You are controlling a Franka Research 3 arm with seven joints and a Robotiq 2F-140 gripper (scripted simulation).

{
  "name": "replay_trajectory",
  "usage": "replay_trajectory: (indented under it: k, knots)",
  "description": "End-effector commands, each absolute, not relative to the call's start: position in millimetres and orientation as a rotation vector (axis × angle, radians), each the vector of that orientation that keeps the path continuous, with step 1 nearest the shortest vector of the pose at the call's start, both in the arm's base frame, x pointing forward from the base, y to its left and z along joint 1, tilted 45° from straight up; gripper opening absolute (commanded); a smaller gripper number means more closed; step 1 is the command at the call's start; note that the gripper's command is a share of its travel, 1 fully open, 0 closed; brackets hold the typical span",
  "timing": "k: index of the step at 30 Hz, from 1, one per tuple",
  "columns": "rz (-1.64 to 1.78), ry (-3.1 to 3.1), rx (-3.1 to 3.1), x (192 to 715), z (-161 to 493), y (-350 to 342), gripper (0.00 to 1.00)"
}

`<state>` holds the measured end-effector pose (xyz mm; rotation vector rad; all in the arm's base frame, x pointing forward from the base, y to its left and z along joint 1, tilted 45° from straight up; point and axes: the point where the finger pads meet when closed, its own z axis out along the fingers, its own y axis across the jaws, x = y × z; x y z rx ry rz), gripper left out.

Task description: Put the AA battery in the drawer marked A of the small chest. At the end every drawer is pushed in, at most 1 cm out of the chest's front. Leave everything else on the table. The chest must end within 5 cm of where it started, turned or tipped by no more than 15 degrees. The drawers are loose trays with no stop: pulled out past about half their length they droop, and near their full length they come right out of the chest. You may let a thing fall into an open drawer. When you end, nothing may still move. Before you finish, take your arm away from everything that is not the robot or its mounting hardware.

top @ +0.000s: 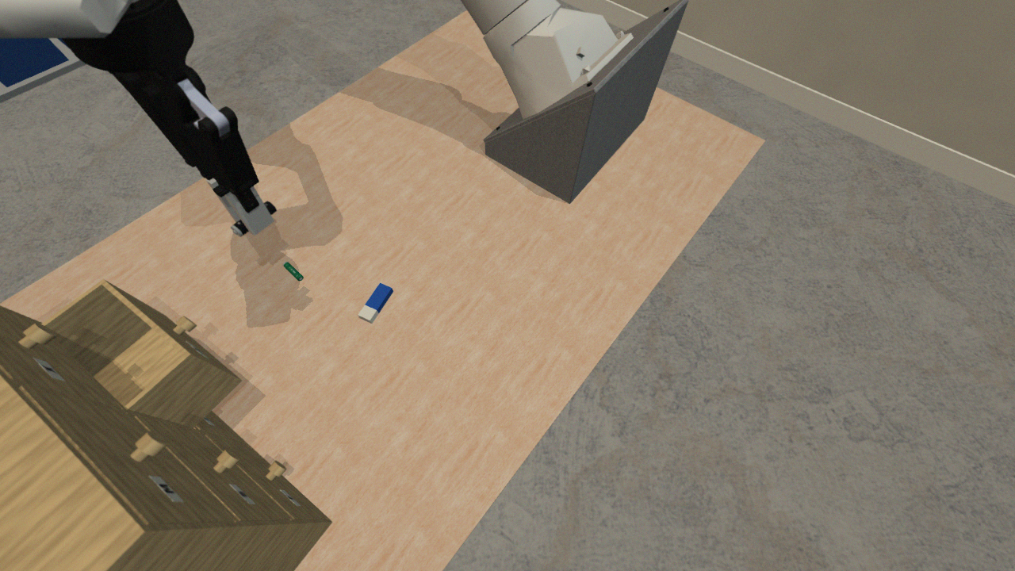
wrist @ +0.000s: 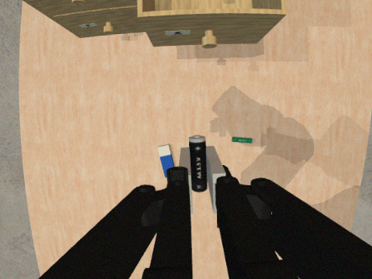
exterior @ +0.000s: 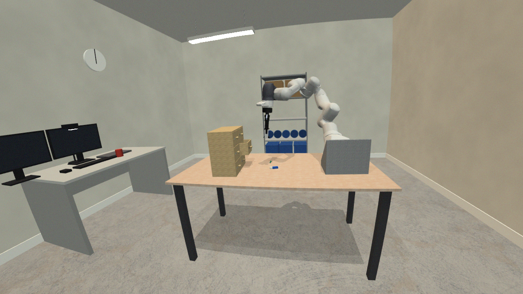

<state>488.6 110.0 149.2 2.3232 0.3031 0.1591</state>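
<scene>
My gripper (top: 257, 221) (exterior: 266, 136) (wrist: 198, 160) is shut on the AA battery (wrist: 198, 164), black with a silver end, in the wrist view. It holds it well above the table, out from the chest's front. The small wooden chest (top: 49, 476) (exterior: 223, 153) stands upright. One drawer (top: 188, 387) (exterior: 246, 147) (wrist: 236, 29) in the far column, at middle height, is pulled well out and looks roughly level. Its inside shows partly and no object is seen in it. I cannot read the mark on its front. The other drawers that show look pushed in.
A thin green battery (top: 293, 271) (exterior: 270, 161) (wrist: 242, 139) and a blue and white eraser (top: 376, 302) (exterior: 273, 167) (wrist: 166, 160) lie on the table (top: 496, 319) (exterior: 292, 179) (wrist: 97, 97). A grey block (top: 617, 120) (exterior: 346, 157) stands by the arm's base.
</scene>
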Motion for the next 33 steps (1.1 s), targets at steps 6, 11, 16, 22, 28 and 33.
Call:
replay_trajectory:
  k: [6,11,16,22,28,33]
  knots:
    - [0.376,0.367,2.324,490,147,115,0.06]
    - [0.539,0.434,2.305,487,146,113,0.06]
    - [0.656,0.482,2.284,485,145,112,0.06]
    - [0.893,0.577,2.228,481,143,109,0.06]
    - [1.091,0.655,2.165,478,142,107,0.06]
    - [1.178,0.689,2.132,476,141,106,0.06]
